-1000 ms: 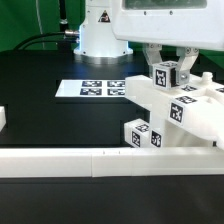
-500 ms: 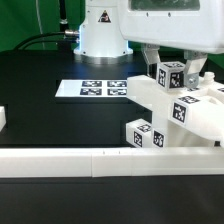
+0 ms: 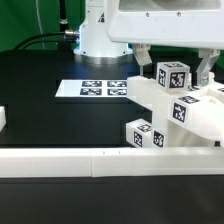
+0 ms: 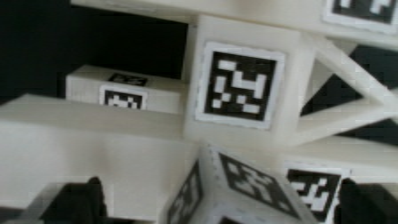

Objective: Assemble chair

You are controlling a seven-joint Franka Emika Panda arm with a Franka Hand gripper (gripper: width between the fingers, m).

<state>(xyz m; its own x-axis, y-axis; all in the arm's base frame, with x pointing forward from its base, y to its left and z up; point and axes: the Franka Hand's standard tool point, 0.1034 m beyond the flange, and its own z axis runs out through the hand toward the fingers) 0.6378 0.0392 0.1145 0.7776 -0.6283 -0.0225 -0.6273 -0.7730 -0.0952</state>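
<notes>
The partly joined chair (image 3: 178,112) stands at the exterior view's right: white tagged parts with an X-braced frame (image 4: 249,85) and tagged blocks (image 3: 142,134) at its foot. A small cube (image 3: 172,75) with tags sits on top of it. My gripper (image 3: 173,64) straddles this cube, open, with a gap between each finger and the cube. In the wrist view the cube shows between my dark fingertips (image 4: 71,200), and my gripper (image 4: 222,208) does not touch it.
The marker board (image 3: 100,88) lies flat behind the chair, near the robot base (image 3: 100,35). The long white border rail (image 3: 90,160) runs along the front. A small white piece (image 3: 3,118) shows at the exterior view's left edge.
My fingers have spread apart and let go of the cube, and the hand has stayed at the same height. The cube stays on the chair.
</notes>
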